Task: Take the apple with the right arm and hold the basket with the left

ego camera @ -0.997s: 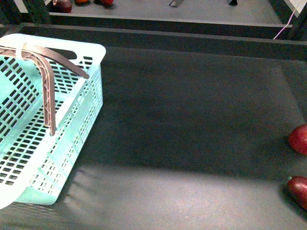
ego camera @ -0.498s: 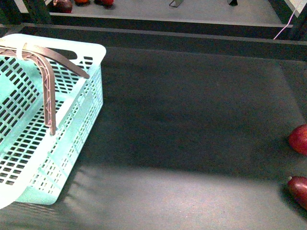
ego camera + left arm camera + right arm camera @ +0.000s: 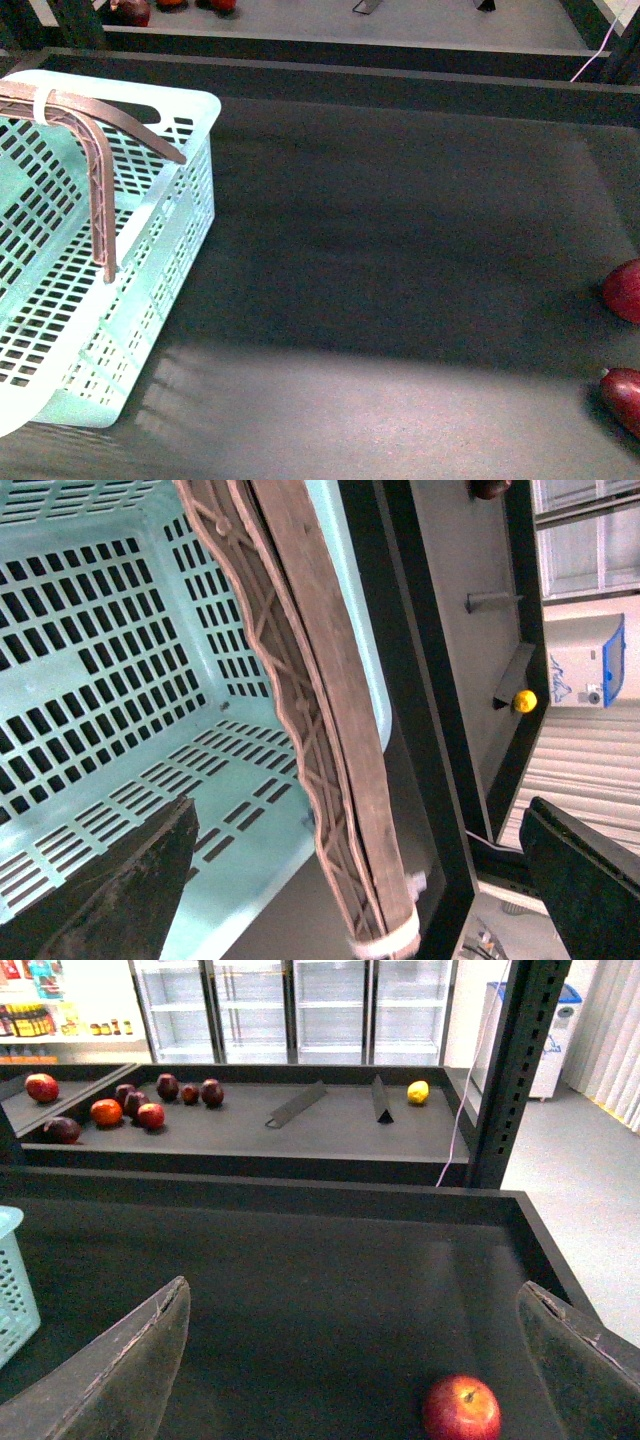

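right jaws wide, apple (image 3: 461,1408) ahead between

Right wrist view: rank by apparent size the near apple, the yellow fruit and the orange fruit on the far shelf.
1. The apple, largest, but nearest the camera.
2. The orange fruit and yellow fruit: about alike, both far off.
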Robot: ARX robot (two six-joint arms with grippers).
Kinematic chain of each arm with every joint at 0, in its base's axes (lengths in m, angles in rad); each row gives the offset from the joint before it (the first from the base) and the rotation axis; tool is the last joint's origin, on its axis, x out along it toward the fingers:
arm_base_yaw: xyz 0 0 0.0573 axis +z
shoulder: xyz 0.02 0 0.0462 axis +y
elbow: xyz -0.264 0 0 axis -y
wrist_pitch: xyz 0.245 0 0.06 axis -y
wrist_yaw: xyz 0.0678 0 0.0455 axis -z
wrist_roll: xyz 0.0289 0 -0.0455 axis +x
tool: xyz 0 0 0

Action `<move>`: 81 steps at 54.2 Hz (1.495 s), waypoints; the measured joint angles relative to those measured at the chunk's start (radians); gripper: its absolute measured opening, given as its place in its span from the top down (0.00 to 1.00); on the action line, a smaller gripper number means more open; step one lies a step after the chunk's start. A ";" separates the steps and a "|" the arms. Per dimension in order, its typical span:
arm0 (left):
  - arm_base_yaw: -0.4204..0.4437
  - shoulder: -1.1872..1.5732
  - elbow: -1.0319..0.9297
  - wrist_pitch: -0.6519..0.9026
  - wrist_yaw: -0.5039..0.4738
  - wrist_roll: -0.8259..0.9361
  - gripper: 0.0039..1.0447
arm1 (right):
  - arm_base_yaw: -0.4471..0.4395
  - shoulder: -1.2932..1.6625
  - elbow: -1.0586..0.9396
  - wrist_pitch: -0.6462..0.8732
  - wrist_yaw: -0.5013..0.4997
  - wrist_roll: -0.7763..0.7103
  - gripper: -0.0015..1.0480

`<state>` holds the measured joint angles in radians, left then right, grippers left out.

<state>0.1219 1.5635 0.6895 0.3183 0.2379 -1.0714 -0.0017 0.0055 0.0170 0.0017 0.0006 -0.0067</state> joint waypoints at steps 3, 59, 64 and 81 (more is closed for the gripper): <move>-0.003 0.041 0.035 -0.002 -0.003 -0.006 0.06 | 0.000 0.000 0.000 0.000 0.000 0.000 0.08; 0.018 0.334 0.274 -0.070 -0.066 -0.042 0.32 | 0.000 0.000 0.000 0.000 0.000 0.000 0.08; 0.015 0.337 0.275 -0.075 -0.070 -0.042 0.48 | 0.000 0.000 0.000 0.000 0.000 0.000 0.08; -0.003 0.325 0.297 -0.090 -0.054 -0.082 0.86 | 0.000 0.000 0.000 0.000 0.000 0.000 0.08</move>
<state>0.1184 1.8889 0.9867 0.2287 0.1837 -1.1530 -0.0017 0.0055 0.0170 0.0017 0.0002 -0.0063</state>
